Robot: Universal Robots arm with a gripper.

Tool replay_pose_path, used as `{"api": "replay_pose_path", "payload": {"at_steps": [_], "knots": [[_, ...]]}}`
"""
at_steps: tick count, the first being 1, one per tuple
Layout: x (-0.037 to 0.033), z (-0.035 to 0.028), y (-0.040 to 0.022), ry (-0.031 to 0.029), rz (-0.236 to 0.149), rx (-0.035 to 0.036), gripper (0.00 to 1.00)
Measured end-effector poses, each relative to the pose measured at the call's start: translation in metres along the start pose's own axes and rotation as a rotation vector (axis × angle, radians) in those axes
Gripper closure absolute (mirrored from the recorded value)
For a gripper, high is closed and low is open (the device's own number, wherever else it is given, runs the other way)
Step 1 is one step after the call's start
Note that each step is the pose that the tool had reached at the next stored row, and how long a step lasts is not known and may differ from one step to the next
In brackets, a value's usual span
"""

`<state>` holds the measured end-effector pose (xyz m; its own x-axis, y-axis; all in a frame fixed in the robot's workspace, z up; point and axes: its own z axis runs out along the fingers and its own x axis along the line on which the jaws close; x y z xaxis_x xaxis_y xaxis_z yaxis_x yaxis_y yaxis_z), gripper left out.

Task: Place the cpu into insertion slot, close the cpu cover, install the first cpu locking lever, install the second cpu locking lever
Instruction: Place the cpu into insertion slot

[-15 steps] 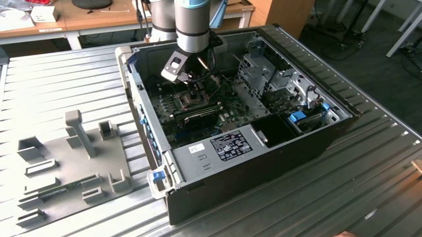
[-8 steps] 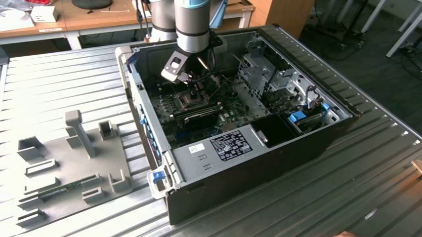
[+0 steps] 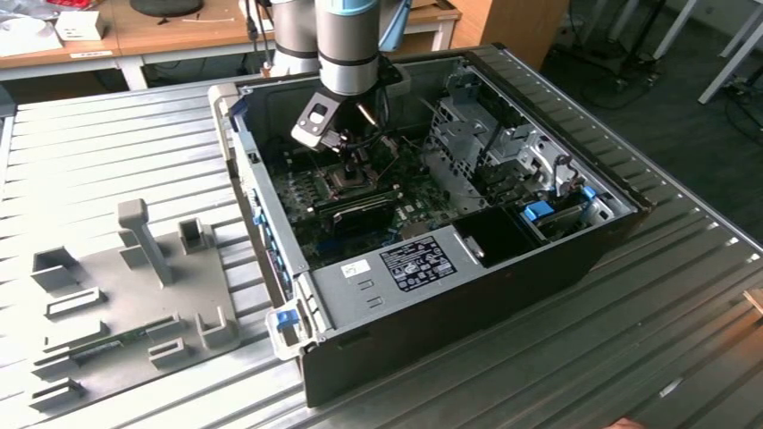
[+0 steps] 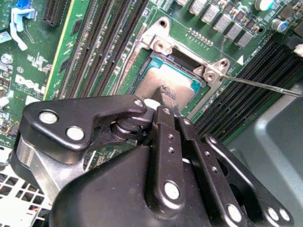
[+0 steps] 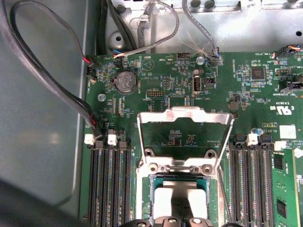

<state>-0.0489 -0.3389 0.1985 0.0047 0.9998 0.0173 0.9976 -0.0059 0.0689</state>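
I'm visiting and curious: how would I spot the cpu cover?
Inside the open computer case, find the green circuit board. Between its black memory slots sits the cpu cover, swung open. It alone is a silvery frame with a cut-out middle.

Seen from my remote station, the computer case (image 3: 477, 295) lay open on the table (image 3: 120, 143), with a fixture plate (image 3: 131, 304) beside it on the exterior view's left and a desk (image 3: 179, 36) behind. Inside the case, the gripper (image 3: 354, 170) hung directly over the insertion slot (image 4: 163, 59), and the cpu (image 4: 161, 78) lay within the slot's rim, just under the gripper's tip. In the first wrist view I saw the cpu cover (image 5: 184, 112) standing tilted up from its hinge along one edge of the slot, with banks of memory slots (image 5: 111, 184) flanking the slot on both sides.
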Motion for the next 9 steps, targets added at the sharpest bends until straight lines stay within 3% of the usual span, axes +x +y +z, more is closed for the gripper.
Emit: {"api": "replay_pose_path", "payload": {"at_steps": [9], "knots": [[0.0001, -0.0085, 0.0006, -0.0002, 0.0, 0.0002, 0.9]]}}
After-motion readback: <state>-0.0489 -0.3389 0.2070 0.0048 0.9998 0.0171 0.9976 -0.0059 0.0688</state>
